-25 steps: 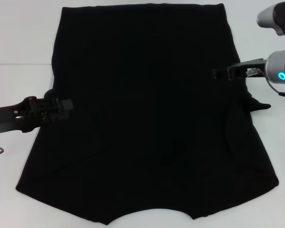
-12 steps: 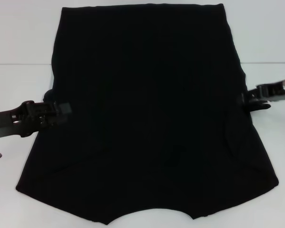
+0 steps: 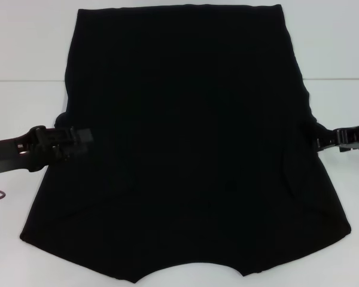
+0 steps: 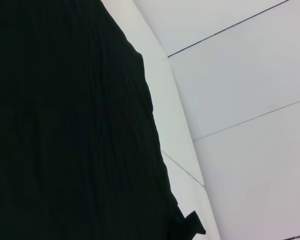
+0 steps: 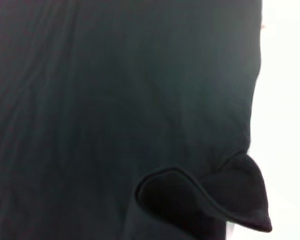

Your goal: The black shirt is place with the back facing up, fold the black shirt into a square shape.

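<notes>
Two grippers are stationed at opposite side edges of the black shirt (image 3: 179, 143), which is spread flat on the white table (image 3: 24, 48), sleeves folded in. The cloth is judged light, soft and limp; it is best taken at a side edge or at the protruding sleeve flap (image 5: 225, 200). The left gripper (image 3: 78, 139) rests over the left edge; the right gripper (image 3: 322, 142) has been lowered and drawn outward to the right edge since one second ago. Whether either gripper's fingers are apart cannot be told.
</notes>
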`<state>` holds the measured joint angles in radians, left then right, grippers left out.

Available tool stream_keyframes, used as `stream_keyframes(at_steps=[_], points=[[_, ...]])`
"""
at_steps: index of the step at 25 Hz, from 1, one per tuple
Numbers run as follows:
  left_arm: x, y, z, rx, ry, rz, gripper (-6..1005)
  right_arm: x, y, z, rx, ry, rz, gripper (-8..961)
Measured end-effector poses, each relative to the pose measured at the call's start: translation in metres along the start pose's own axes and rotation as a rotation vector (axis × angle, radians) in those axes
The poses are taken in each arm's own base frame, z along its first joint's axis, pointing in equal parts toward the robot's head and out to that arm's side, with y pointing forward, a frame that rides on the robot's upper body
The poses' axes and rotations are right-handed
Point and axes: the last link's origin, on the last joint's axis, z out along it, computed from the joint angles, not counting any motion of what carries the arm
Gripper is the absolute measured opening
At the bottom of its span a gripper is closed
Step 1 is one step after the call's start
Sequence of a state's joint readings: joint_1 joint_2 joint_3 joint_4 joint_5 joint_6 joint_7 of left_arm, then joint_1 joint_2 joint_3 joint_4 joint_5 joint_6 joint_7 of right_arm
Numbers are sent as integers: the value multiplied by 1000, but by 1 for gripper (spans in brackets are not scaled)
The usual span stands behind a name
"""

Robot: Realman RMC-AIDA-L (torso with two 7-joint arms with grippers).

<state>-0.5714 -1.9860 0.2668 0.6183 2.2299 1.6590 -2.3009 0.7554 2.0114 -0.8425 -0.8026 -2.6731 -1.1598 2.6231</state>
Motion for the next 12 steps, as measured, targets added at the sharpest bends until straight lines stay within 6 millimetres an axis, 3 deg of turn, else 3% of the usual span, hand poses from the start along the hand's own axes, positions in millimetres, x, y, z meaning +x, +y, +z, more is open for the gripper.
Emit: stream_keyframes(at_steps=[6,12], points=[[2,1,0,-6,10,3,382,-2,0,19,41,-74,-20,713],[3,1,0,-4,12,3,381,-20,13,25,15,-220,-40,714]])
